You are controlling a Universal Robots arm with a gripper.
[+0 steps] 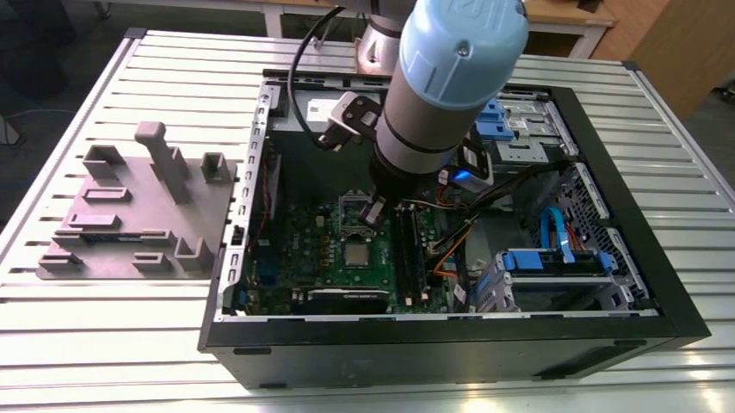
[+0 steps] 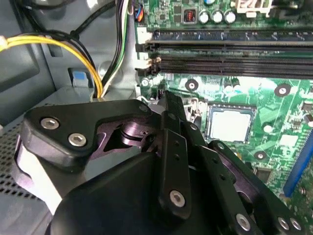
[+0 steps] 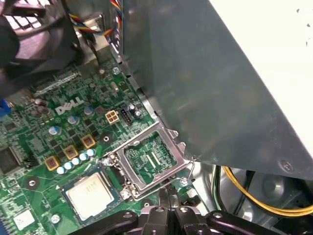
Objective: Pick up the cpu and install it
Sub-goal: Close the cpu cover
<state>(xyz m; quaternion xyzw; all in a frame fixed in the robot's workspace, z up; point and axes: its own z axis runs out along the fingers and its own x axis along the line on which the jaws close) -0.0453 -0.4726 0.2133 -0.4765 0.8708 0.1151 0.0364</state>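
Note:
The cpu [image 1: 358, 255] is a small silver square lying flat in its socket on the green motherboard [image 1: 301, 249]; it also shows in both wrist views [image 2: 230, 122] [image 3: 90, 196]. Beside it the socket's metal frame [image 3: 149, 159] stands swung open, showing a bare patch of board inside it. My gripper [image 3: 166, 193] reaches down into the case, with its fingers pressed together at the outer edge of that open frame. Nothing shows between them. In the exterior view the gripper [image 1: 373, 215] is just behind the cpu. The black gripper body [image 2: 161, 186] hides part of the board.
The open black computer case [image 1: 460, 331] lies on a slatted white table. Long black memory sticks [image 1: 404, 258] run beside the socket. Yellow cables [image 2: 58, 44] and a blue drive caddy [image 1: 552, 262] crowd the exterior view's right. A grey fixture block [image 1: 138, 215] stands outside, on the left.

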